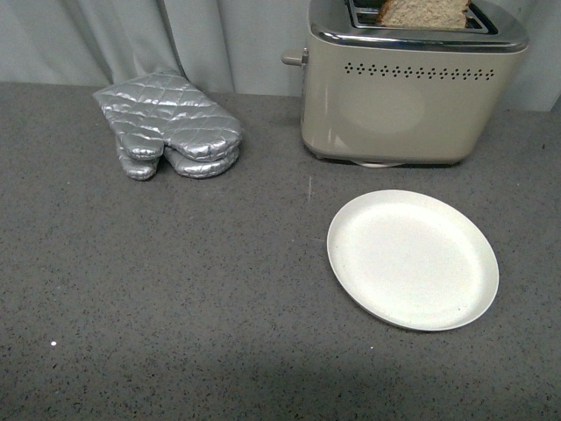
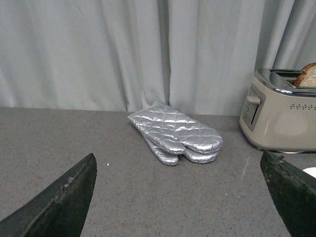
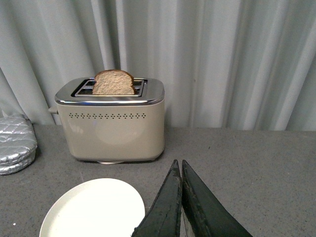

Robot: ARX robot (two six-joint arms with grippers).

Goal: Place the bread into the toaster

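The bread (image 1: 425, 12) was seen standing upright in a slot of the toaster (image 1: 408, 105), its rounded top raised above the chrome rim, at the far right of the grey counter (image 1: 175, 289). A white plate (image 1: 412, 259) was laid bare just near of the toaster, and a pair of silver oven mitts (image 1: 171, 124) (stacked one on the other) was set well to the left. The left gripper (image 2: 180, 197) was held spread wide, while the right gripper (image 3: 180, 197) was pressed together on nothing.
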